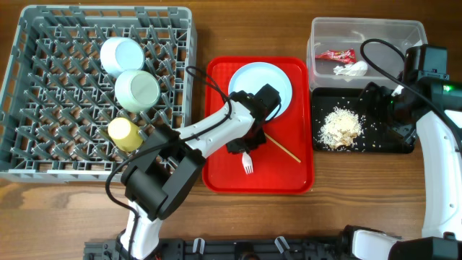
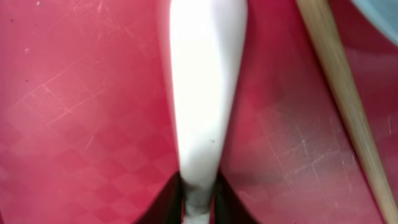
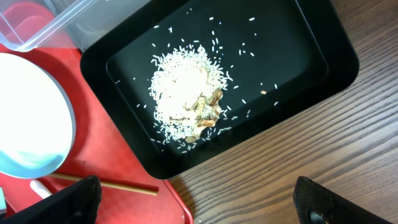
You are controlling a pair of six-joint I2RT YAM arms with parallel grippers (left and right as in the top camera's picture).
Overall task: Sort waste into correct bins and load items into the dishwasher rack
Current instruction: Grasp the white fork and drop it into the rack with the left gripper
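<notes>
My left gripper (image 1: 244, 143) is low over the flat red serving tray (image 1: 289, 177) and shut on the handle of the white plastic fork (image 1: 247, 165); the left wrist view shows the fork (image 2: 205, 93) between the jaws (image 2: 199, 202). A wooden chopstick (image 1: 283, 149) lies beside it, also seen in the left wrist view (image 2: 348, 106). The white plate (image 1: 271, 78) sits at the tray's far end. My right gripper (image 1: 379, 101) is open and empty over the black tray (image 1: 401, 144), which holds the rice scraps (image 1: 341, 128). The clear tub (image 1: 368, 29) holds the red wrapper (image 1: 336, 54) and white tissue (image 1: 352, 69).
The grey-blue dishwasher rack (image 1: 43, 155) at the left holds a pale saucer (image 1: 121, 54), a mint bowl (image 1: 137, 90) and the yellow cup (image 1: 124, 132). In the right wrist view the open fingers (image 3: 199, 205) straddle bare wood beside the black tray (image 3: 311, 43) and plate (image 3: 31, 118).
</notes>
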